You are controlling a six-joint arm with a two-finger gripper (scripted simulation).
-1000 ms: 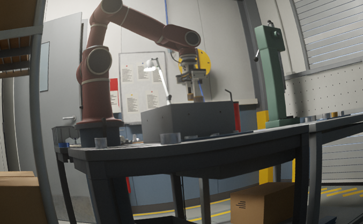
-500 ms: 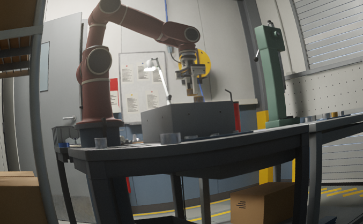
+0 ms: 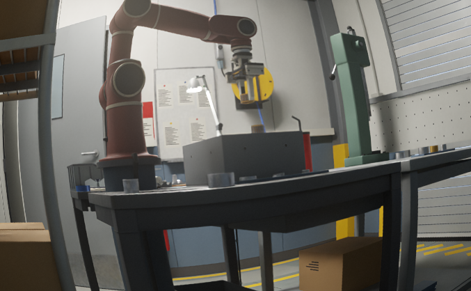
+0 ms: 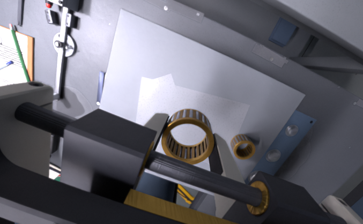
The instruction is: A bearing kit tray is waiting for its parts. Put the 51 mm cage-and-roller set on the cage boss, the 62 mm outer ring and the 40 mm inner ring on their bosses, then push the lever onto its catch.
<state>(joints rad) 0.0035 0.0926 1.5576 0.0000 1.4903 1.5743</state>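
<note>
A brass cage-and-roller set point(image 4: 187, 135) sits between my gripper's point(image 3: 246, 97) two fingers, high above a grey box point(image 3: 244, 156). The fingers are closed on its sides, and I see through its open bore to the pale box top. A second, smaller-looking brass cage point(image 4: 242, 146) point(image 3: 257, 128) rests on the box top below, at its edge. The blue kit tray point(image 4: 281, 145) lies beside the box with round bosses point(image 4: 273, 155) on it. The lever point(image 4: 62, 53) lies on the bench near a clipboard. Two grey rings point(image 3: 221, 179) point(image 3: 130, 185) stand on the near bench edge.
A green press stand point(image 3: 352, 97) rises right of the box, with a perforated panel point(image 3: 425, 116) behind it. A desk lamp point(image 3: 204, 101) stands behind the box. A thin black post point(image 3: 298, 125) stands at the box's right end.
</note>
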